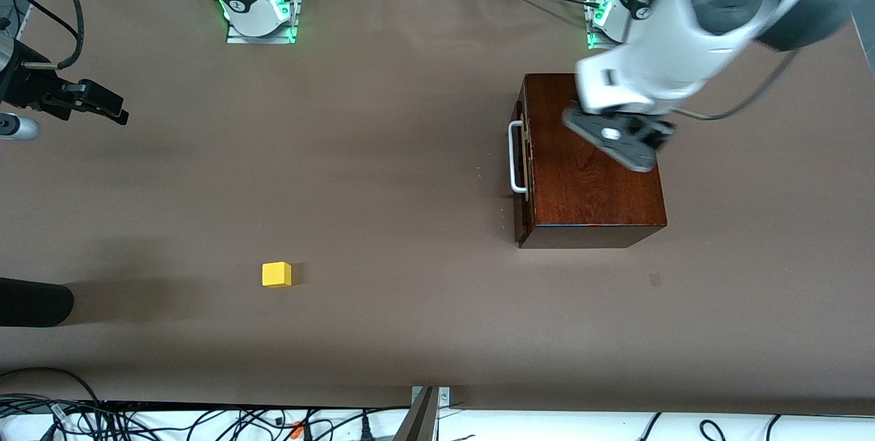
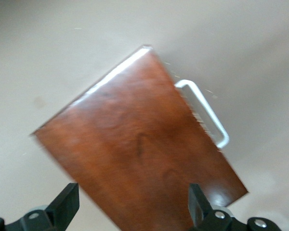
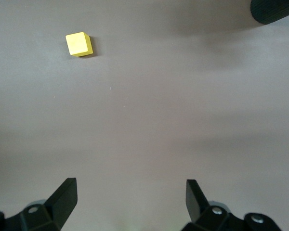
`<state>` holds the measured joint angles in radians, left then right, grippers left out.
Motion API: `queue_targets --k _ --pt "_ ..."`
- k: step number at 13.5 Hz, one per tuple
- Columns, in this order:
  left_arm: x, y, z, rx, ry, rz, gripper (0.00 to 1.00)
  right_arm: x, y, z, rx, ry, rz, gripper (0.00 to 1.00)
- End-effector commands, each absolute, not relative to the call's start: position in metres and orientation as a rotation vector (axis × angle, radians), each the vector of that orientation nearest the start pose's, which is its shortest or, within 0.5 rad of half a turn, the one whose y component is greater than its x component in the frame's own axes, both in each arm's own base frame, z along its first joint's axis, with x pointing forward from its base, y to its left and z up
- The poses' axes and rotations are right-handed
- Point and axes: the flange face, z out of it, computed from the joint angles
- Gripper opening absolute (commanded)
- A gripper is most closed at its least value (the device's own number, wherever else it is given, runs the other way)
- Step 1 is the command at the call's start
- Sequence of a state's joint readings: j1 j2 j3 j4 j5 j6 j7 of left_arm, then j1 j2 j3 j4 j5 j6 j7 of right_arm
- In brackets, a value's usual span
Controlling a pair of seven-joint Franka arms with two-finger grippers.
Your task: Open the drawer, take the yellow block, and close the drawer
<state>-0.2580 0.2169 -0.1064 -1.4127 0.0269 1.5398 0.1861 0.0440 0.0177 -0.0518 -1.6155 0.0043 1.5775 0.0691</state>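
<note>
The mahogany box stands toward the left arm's end of the table. Its drawer front sits flush with the box, shut, and carries the white handle. My left gripper hovers over the box top, open and empty. The left wrist view shows the box top and handle below my left gripper. The yellow block sits on the bare table toward the right arm's end, nearer the front camera than the box. My right gripper is open and empty over the table's right-arm end. The block lies well ahead of my right gripper in the right wrist view.
A black rounded object juts in over the table edge at the right arm's end, and it also shows in the right wrist view. The brown table cloth stretches between block and box. Cables lie along the front edge.
</note>
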Motion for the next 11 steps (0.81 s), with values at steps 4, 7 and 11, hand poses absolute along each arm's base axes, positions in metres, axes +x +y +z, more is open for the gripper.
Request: queue_targets --k 4,7,11 --pt "0.575 -0.078 0.592 -3.132 0.243 -0.077 1.00 0.558 -0.007 0.600 -3.125 0.137 0.084 1.00" --pt "0.560 -0.037 0.604 -3.140 0.027 -0.130 1.00 0.558 -0.007 0.600 -3.126 0.135 0.085 1.00" --pt "0.545 -0.005 0.610 -3.133 -0.011 -0.116 1.00 0.559 -0.007 0.601 -3.129 0.137 0.075 1.00"
